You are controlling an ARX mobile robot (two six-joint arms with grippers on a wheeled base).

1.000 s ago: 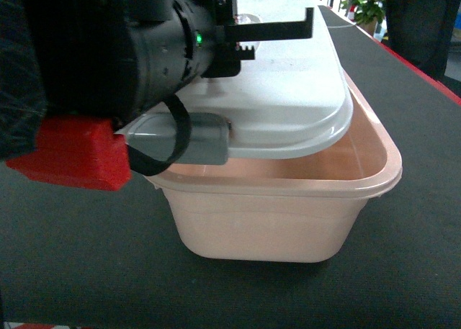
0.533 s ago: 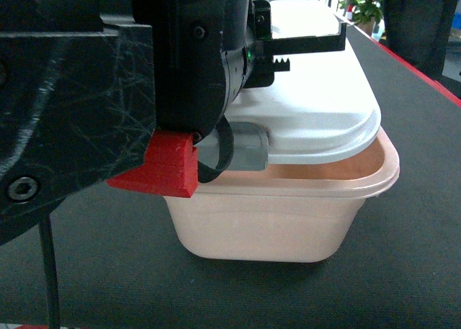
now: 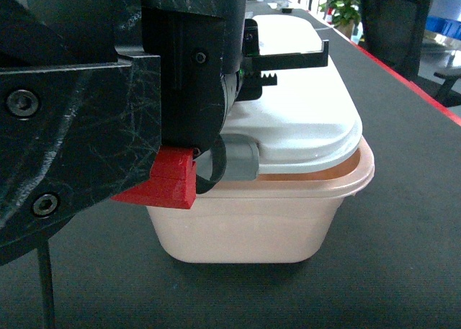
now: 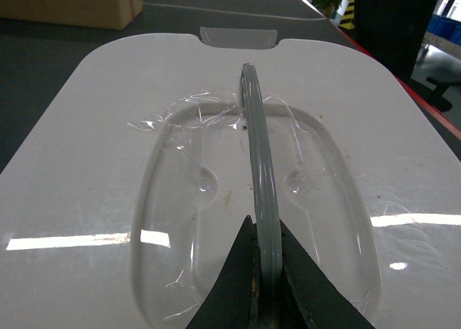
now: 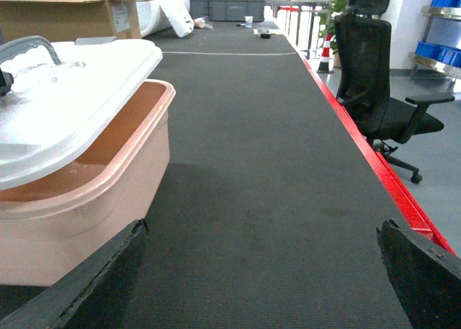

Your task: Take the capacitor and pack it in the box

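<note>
Head view: the pink box (image 3: 245, 228) sits below my left gripper (image 3: 288, 55), its lid (image 3: 302, 120) resting askew on the rim.

Left wrist: my jaws pinch the lid's clear handle (image 4: 258, 170).

Right wrist: my right gripper (image 5: 263, 271) gapes wide beside the box. No capacitor visible; packing remains, I judge.

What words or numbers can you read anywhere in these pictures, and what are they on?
None can be read.
The brown cardboard carton in the right wrist view has small dark print along its top edge, too small and blurred to make out.
The white lid, the pink box and the black office chair show no writing.
</note>
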